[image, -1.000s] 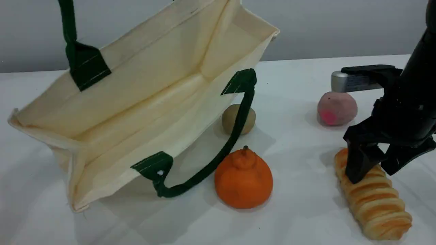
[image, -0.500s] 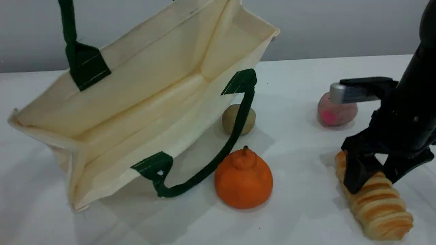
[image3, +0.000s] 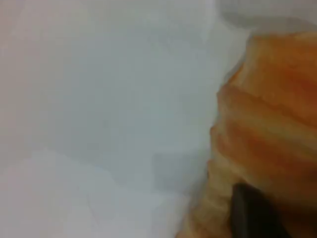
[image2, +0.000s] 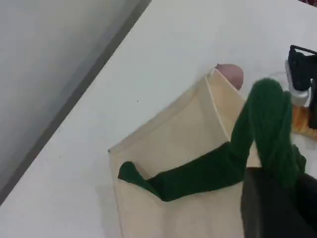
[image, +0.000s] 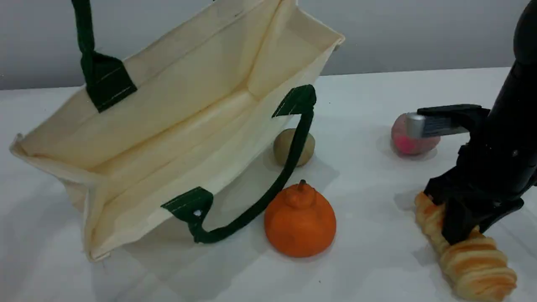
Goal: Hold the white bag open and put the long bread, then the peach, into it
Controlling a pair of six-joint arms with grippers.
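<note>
The white bag [image: 168,109] is tipped with its mouth open toward the camera. Its upper green handle [image: 84,37] runs out of the top edge of the scene view. In the left wrist view that handle [image2: 257,129] loops into my left gripper [image2: 277,188], which is shut on it. The long bread [image: 474,264] lies at the front right. My right gripper [image: 461,233] pinches its middle from above; the right wrist view shows the bread [image3: 267,124] against a dark fingertip [image3: 252,213]. The peach [image: 405,142] sits behind, partly covered by the wrist camera.
An orange fruit with a stem [image: 300,224] stands in front of the bag's mouth. A beige ball [image: 283,147] sits behind the bag's lower handle [image: 268,193], which droops onto the table. The bread's end lies near the table's front right edge.
My right gripper came down over the long bread and its jaws closed on the loaf's middle. The loaf shifted slightly. The bag and left arm stayed still.
</note>
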